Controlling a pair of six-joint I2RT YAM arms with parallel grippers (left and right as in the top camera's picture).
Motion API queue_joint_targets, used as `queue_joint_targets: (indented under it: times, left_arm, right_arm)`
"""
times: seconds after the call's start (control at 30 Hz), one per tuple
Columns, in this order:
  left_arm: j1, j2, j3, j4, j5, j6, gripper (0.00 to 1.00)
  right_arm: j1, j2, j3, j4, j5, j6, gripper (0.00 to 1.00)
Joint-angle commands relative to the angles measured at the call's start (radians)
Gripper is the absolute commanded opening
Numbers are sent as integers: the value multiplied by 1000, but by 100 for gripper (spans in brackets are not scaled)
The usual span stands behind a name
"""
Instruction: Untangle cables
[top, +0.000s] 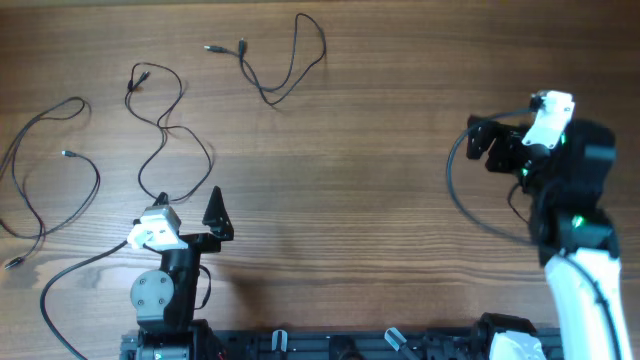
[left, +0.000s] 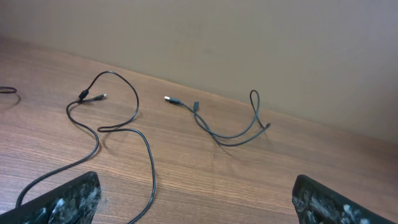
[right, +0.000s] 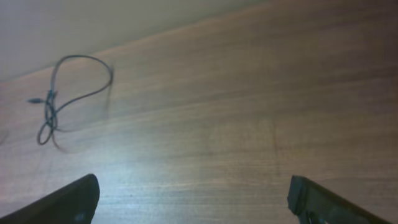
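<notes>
Three thin black cables lie apart on the wooden table, each as its own wavy strand. One cable (top: 96, 183) is at the far left, one (top: 163, 135) runs down the middle left, and one (top: 297, 83) is at the top centre. My left gripper (top: 190, 208) is open near the lower end of the middle cable, with nothing held. In the left wrist view the middle cable (left: 136, 106) trails down between the open fingers of my left gripper (left: 199, 205), and the top cable (left: 233, 135) lies further off. My right gripper (top: 478, 143) is open and empty far to the right. In the right wrist view, beyond my right gripper (right: 193, 202), only the top cable (right: 79, 57) shows, far off.
A thick black arm cable (top: 455, 190) loops beside the right arm. The left arm's base (top: 160, 295) stands at the front edge, with a dark rail (top: 330, 345) along the bottom. A pale wall (left: 249, 37) backs the table.
</notes>
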Motion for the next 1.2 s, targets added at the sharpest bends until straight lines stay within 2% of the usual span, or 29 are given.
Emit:
queue_joint_targets:
  times: [0.0,0.1,0.2,0.43,0.63,0.73,0.93,1.07,1.17]
  left_arm:
    - [8,-11,-6,-4,4,-2,100]
    - [8,-11,-6,-4,4,-2,100]
    - [8,-10,-6,-4,4,-2,100]
    - [8,-10,-6,-4,4,-2,100]
    - [8,-10,-6,-4,4,-2,100]
    - [8,-10,-6,-4,4,-2,100]
    - [8,-10,-6,-4,4,-2,100]
    - [8,-10,-6,-4,4,-2,100]
    - [8,-10,-6,-4,4,-2,100]
  right_arm:
    - [5,-114,-219,254,-103,-9,100]
    - [5,-216,-433,582,-105,-9,100]
    - [5,-295,-569,747,-105,-10,100]
    - [5,-473,-691,763,-66,-13,100]
    - [12,-617,-710,572,-14,-13,100]
    - [45,-702,-710,457,82,-26,100]
    - [138,-955,-710,200,103,-282,100]
    - [143,-1009,-710,197,138,-323,100]
    - [149,-1009,-710,186,250,-280,100]
